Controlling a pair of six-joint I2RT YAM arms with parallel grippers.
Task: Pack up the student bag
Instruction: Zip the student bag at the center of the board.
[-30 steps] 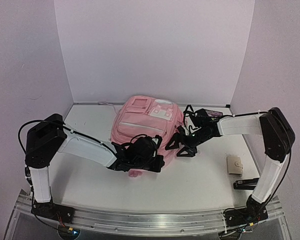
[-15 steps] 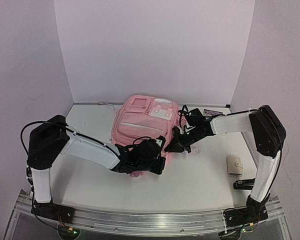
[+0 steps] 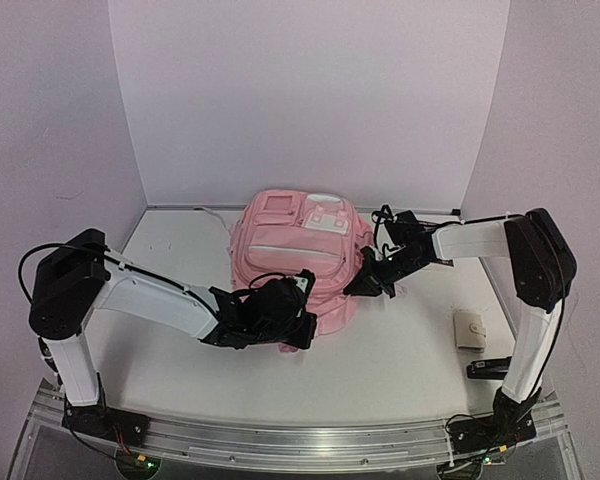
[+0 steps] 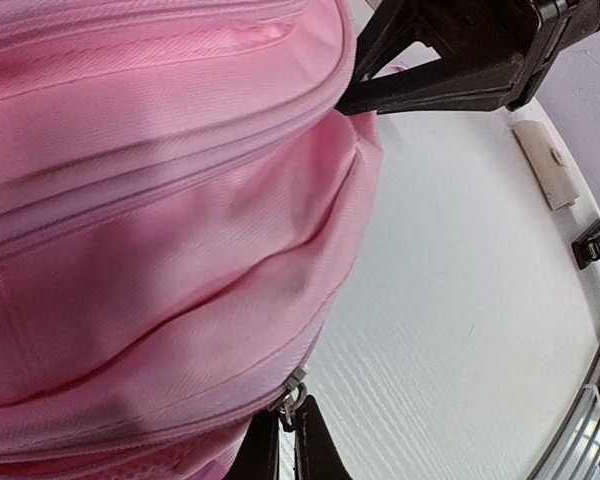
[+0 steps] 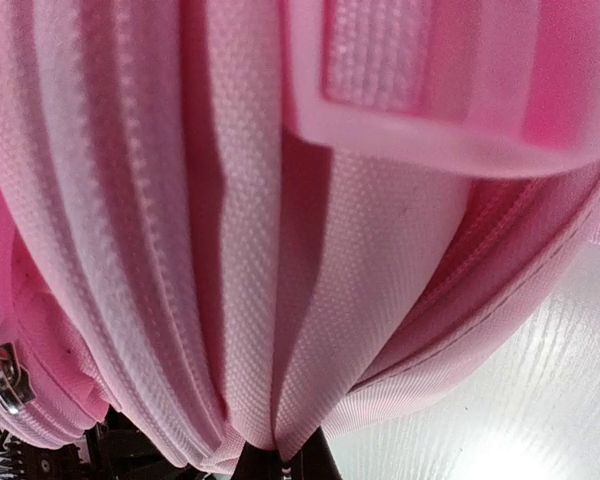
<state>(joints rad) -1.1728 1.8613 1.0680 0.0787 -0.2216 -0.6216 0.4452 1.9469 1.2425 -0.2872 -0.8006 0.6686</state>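
Observation:
The student bag [image 3: 295, 250], a soft pink backpack, lies flat in the middle of the table with its pockets facing up. My left gripper [image 3: 296, 328] is at the bag's near edge. In the left wrist view it [image 4: 285, 428] is shut on a small metal zipper pull [image 4: 293, 388] at the end of a zip. My right gripper [image 3: 360, 285] is against the bag's right side. The right wrist view shows it [image 5: 283, 463] shut on a fold of the bag's woven fabric [image 5: 280, 300]. A second zipper pull [image 5: 2, 378] shows at the left edge.
A beige wallet [image 3: 469, 328] lies at the right, with a black clip-like object [image 3: 490, 368] nearer the front edge. A dark packet [image 3: 425, 226] lies at the back right behind the right arm. White walls close in the back and sides.
My right gripper, open a second ago, has shut on the bag's side fabric. My left gripper has moved slightly to the left, still holding the zipper pull.

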